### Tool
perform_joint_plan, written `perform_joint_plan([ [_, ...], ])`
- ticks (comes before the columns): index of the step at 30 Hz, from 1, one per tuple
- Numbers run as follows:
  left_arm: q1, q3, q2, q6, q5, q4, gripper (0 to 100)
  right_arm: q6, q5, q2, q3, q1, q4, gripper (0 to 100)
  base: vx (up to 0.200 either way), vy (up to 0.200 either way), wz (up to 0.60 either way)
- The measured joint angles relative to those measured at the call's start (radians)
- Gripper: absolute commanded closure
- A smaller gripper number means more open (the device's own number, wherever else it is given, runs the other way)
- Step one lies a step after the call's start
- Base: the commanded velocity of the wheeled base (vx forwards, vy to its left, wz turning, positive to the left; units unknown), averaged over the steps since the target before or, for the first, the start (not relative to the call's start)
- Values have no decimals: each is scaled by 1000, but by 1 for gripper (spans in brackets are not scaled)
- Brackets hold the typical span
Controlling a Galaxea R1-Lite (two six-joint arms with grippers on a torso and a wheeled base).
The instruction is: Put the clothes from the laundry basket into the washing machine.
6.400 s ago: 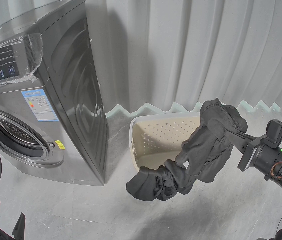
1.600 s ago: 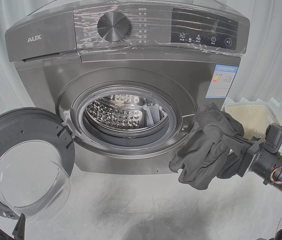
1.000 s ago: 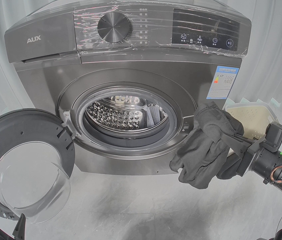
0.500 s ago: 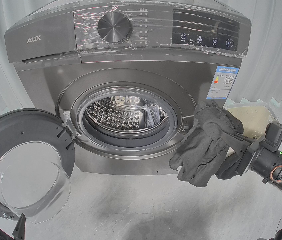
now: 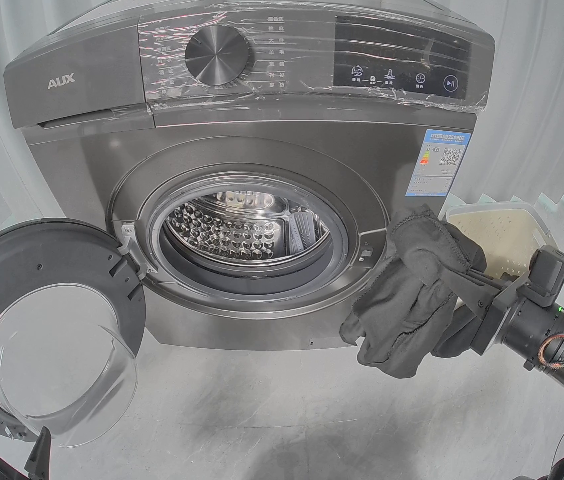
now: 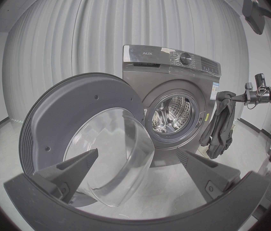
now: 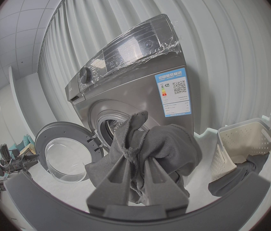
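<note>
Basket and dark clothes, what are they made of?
The cream perforated laundry basket looks like matte moulded plastic: stiff walls with punched holes. The dark grey garment looks like soft fabric, perhaps knit: it folds and droops from the right gripper.

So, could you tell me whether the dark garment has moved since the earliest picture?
Yes. The dark garment, clamped in the right gripper, then hung over the laundry basket; now it hangs left of it, before the washing machine.
</note>
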Motion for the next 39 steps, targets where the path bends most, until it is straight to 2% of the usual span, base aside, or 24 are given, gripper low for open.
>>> perform_joint_plan([
  [3, 0, 0, 0, 10, 0, -1, 0, 0, 0, 0, 6, 6, 0, 100, 0, 0, 0],
  [12, 0, 0, 0, 10, 0, -1, 0, -4, 2, 0, 17, 29, 6, 100, 0, 0, 0],
  [16, 1, 0, 0, 10, 1, -1, 0, 1, 3, 0, 17, 62, 2, 100, -200, 0, 0],
  [23, 0, 0, 0, 11, 0, -1, 0, 6, 25, 10, 6, 89, -2, 100, -29, 0, 0],
  [35, 1, 0, 0, 11, -1, -1, 0, 41, 22, 113, -108, 120, -48, 100, 0, 0, 0],
  [39, 1, 0, 0, 15, -2, -4, 0, 38, -5, 179, -138, 126, -106, 100, 0, 0, 0],
])
